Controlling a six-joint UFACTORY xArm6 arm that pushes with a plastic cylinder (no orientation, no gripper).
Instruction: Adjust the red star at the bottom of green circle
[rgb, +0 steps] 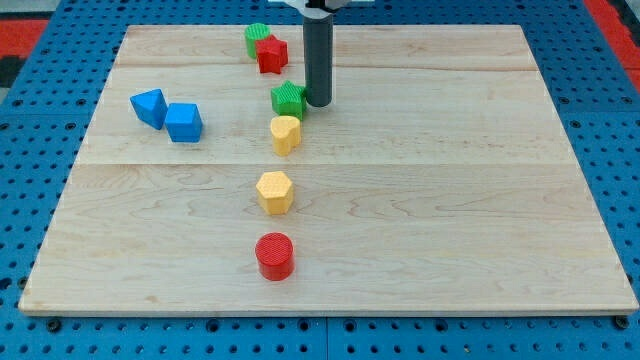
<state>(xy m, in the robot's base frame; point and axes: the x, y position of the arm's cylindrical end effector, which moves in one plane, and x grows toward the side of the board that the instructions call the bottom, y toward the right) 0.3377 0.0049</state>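
Observation:
The red star (272, 54) sits near the view's top, touching the lower right side of the green circle (257, 38). My tip (318, 102) rests on the board just right of a green star (288, 99), close to it or touching it, and below and right of the red star. The rod rises straight up to the view's top edge.
A yellow heart (285, 133) lies just below the green star. A yellow hexagon (274, 191) and a red cylinder (274, 255) follow in a line toward the view's bottom. Two blue blocks (149, 106) (184, 122) sit at the left. The wooden board (480, 200) is ringed by blue pegboard.

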